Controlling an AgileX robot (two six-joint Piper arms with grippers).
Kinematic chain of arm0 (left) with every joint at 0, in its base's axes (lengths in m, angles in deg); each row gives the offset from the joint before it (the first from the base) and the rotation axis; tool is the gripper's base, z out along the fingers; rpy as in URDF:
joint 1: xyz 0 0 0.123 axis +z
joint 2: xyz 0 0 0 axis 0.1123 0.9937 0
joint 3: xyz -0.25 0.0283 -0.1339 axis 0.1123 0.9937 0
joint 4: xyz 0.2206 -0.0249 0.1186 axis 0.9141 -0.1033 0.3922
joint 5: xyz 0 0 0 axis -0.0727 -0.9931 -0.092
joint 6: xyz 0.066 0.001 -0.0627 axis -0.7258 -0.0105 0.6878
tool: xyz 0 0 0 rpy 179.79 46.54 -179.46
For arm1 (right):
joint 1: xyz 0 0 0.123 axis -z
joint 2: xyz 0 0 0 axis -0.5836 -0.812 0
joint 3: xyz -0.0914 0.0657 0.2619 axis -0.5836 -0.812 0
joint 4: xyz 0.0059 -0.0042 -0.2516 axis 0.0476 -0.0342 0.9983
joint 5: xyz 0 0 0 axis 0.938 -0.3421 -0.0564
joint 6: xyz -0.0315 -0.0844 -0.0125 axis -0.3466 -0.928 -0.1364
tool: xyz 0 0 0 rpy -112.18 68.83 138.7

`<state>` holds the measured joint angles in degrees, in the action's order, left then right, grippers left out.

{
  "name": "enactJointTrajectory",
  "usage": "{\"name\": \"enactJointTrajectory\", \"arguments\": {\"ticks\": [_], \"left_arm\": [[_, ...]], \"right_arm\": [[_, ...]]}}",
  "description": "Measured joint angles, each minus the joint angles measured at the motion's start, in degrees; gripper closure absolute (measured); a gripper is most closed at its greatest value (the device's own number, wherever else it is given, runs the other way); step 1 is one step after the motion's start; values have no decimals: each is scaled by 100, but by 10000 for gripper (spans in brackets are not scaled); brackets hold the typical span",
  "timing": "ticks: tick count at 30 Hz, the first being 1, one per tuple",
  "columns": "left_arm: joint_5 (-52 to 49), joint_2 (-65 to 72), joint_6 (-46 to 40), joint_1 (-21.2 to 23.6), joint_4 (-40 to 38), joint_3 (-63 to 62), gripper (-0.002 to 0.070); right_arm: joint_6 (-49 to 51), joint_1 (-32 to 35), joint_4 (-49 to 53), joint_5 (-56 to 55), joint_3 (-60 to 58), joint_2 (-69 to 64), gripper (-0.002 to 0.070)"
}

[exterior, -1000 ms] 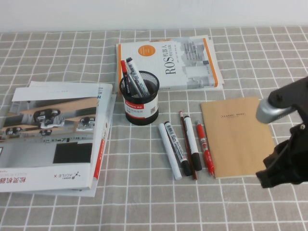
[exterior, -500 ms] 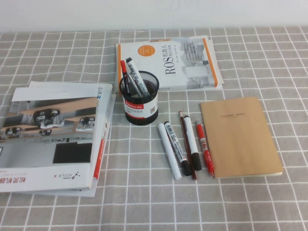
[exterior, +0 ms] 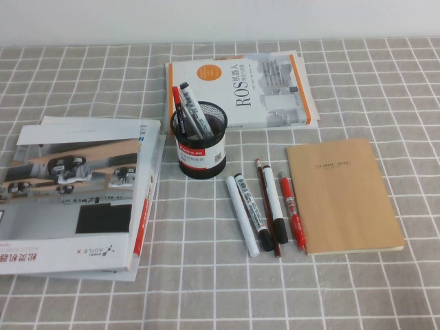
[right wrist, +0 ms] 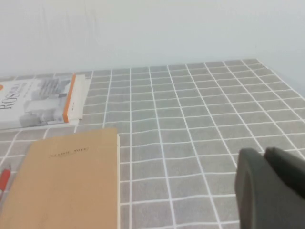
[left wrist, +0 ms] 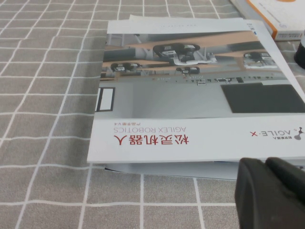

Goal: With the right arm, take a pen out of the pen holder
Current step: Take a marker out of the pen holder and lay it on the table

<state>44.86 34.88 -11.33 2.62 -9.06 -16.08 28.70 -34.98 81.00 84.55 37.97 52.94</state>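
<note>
The surface (exterior: 357, 82) is wearing a grey checked cloth. A white ROS book (exterior: 268, 89) is lying at the far side, and a black mesh pen holder (exterior: 199, 155) is standing just before it. Five pens (exterior: 273, 199) are lying side by side next to a brown notebook (exterior: 342, 194). A grey brochure (exterior: 75, 206) is resting at the left.

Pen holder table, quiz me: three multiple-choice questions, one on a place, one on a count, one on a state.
1. The notebook lies: A) right of the loose pens B) under the holder C) on the ROS book
2. Pens sticking out of the holder: A) none B) two C) five
3. The right gripper is: A) open B) shut on a pen C) shut, empty
1A, pens along its left edge. 2B, red pen and marker show. 3C, bare beside the notebook; left gripper, shut, hangs by the booklet.
</note>
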Motion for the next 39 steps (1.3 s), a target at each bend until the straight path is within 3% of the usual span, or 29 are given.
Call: {"name": "enactJointTrajectory", "arguments": {"ticks": [8,19,26,39], "left_arm": [[0,0,0,0,0,0,678],[0,0,0,0,0,0,678],[0,0,0,0,0,0,678],[0,0,0,0,0,0,678]], "right_arm": [[0,-11,-76,922,-9,648,688],[-51,-43,-30,1242,-9,648,688],[-1989,-43,-1472,1641,-9,648,688],[-2231,-43,-1684,2062,-9,648,688]]}}
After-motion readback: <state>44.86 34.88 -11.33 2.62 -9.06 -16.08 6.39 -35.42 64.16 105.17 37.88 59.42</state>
